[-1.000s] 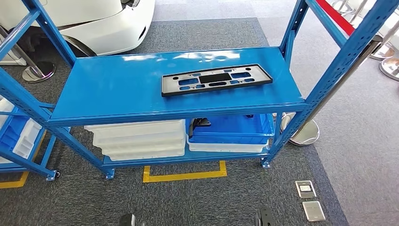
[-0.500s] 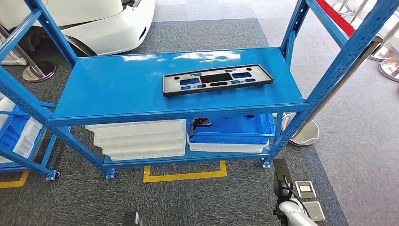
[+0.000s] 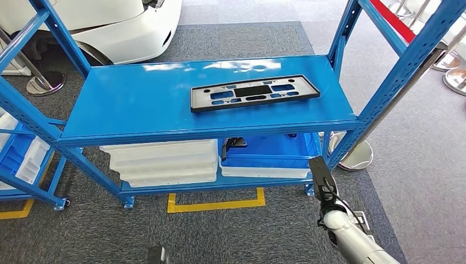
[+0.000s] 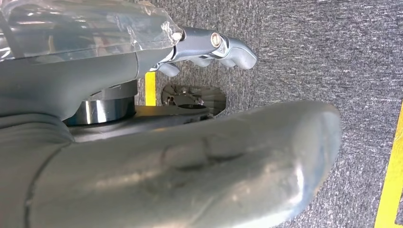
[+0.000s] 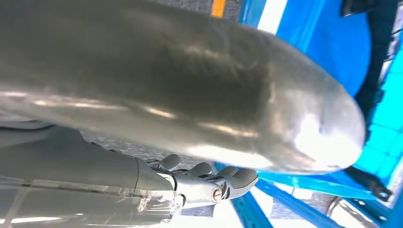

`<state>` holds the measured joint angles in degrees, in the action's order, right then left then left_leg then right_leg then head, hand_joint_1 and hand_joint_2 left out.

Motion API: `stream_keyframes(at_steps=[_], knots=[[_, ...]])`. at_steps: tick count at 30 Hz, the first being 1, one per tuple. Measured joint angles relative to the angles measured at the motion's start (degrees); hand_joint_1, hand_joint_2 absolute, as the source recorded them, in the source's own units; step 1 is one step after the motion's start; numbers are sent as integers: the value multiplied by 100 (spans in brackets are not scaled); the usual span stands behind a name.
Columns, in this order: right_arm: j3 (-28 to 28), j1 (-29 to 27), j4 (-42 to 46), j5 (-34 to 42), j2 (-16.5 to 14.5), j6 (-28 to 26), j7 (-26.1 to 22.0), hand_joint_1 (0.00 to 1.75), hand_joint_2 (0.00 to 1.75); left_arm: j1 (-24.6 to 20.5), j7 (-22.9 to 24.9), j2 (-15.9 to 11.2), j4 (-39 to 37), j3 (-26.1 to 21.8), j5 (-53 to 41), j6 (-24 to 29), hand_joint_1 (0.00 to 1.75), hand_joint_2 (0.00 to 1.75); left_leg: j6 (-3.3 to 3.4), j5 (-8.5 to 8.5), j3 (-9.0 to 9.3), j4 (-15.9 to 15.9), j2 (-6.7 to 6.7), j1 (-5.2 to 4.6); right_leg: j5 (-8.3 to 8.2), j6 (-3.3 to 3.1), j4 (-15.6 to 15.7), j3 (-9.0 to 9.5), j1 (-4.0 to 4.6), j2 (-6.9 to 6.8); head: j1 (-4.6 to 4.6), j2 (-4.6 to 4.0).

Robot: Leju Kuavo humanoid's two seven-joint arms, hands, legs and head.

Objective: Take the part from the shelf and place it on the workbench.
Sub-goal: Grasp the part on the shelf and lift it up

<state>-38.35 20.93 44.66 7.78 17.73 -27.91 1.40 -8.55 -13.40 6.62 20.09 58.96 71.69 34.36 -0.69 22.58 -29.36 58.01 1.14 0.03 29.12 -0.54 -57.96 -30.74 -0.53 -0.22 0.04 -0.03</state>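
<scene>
So far nothing is grasped: the black part (image 3: 254,93) lies flat on the blue shelf (image 3: 137,110), while the right hand (image 3: 322,180), empty with fingers extended, hovers below it.

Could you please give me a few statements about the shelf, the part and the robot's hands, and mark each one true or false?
1. The black part lies flat on the top board of the blue shelf. True.
2. The right hand is gripping the part. False: it is down in front of the shelf, apart from the part and holding nothing.
3. White trays are stacked on the lower level, beside a blue tray. True.
4. The left hand rests on the top board. False: it hangs over grey carpet, fingers apart, holding nothing.
5. The part sits at the left end of the board. False: it lies toward the right half.
</scene>
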Motion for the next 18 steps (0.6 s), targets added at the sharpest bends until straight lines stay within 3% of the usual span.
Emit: stream_keyframes(at_steps=[7,18], knots=[[-23,33,311,-399,61,62,93,0,0,-17,-1,0,-24,98,3,-12,0,0,2,-2,-15,2,0,-1,-5,8,-2,-12,0,0,2,0],[-224,836,1428,-2175,181,671,1146,0,0,-56,70,0,-33,371,-234,-131,0,0,6,-11,-32,8,5,-4,-18,13,-13,-27,-3,5,7,0]])
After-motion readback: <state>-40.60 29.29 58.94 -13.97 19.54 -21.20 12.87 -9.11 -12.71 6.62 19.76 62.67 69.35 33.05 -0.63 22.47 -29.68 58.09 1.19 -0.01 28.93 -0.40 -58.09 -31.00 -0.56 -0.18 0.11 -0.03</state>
